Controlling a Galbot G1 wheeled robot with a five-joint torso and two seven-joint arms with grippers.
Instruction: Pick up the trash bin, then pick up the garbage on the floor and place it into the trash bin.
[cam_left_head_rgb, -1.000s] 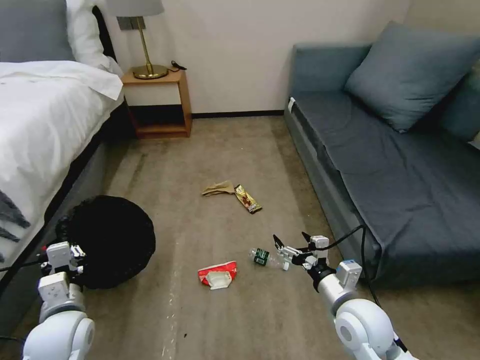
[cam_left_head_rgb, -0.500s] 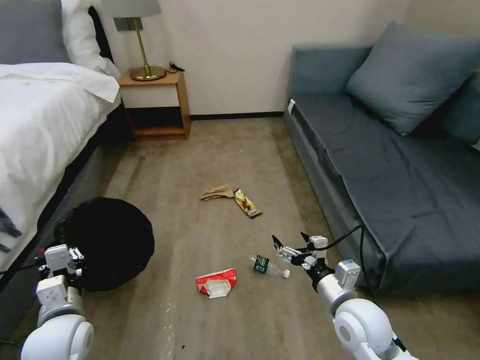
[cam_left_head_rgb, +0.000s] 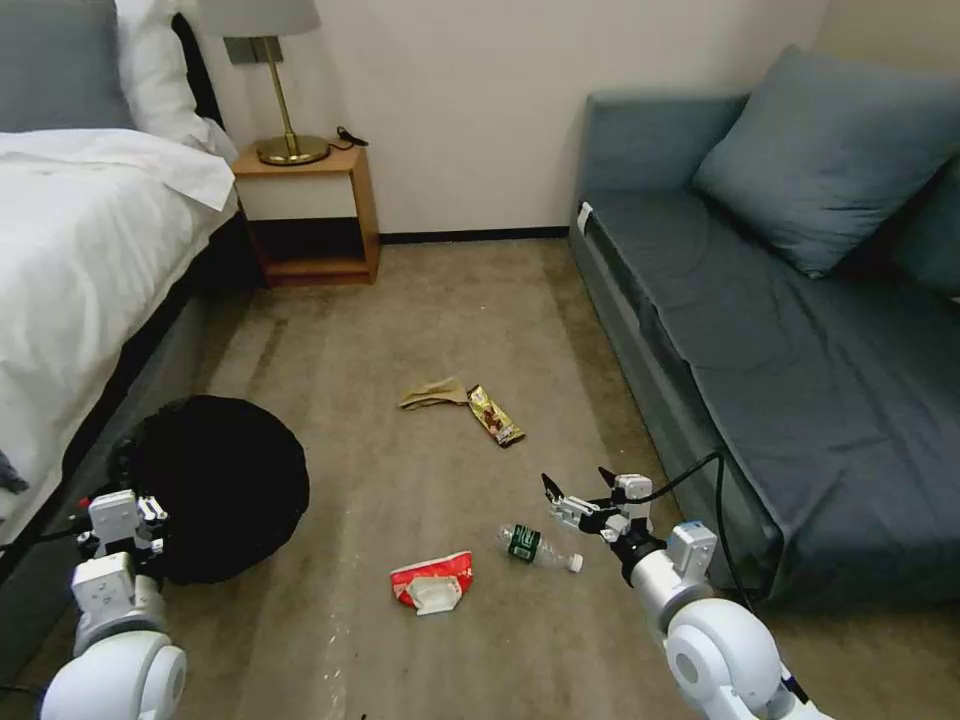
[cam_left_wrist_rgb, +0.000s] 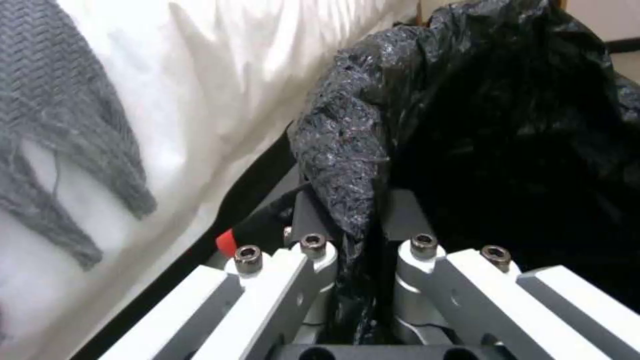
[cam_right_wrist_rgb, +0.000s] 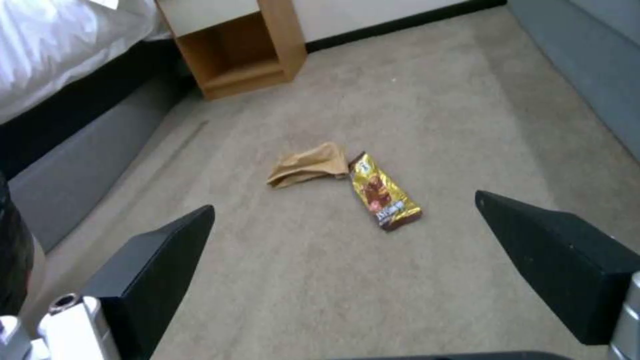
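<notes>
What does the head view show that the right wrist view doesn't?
Head view alone: the clear bottle and red-white wrapper on the carpet, the sofa, the lamp, and the left claw at the trash bin. Right wrist view alone: a close look between the right claw's open fingers. Both: the tan paper touching the gold-brown snack wrapper, the nightstand and the bed.

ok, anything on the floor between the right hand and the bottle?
Nothing visible. The open right hand hangs well above and behind the bottle, with bare carpet between them. The red-white wrapper lies off to the bottle's left, out of the path.
</notes>
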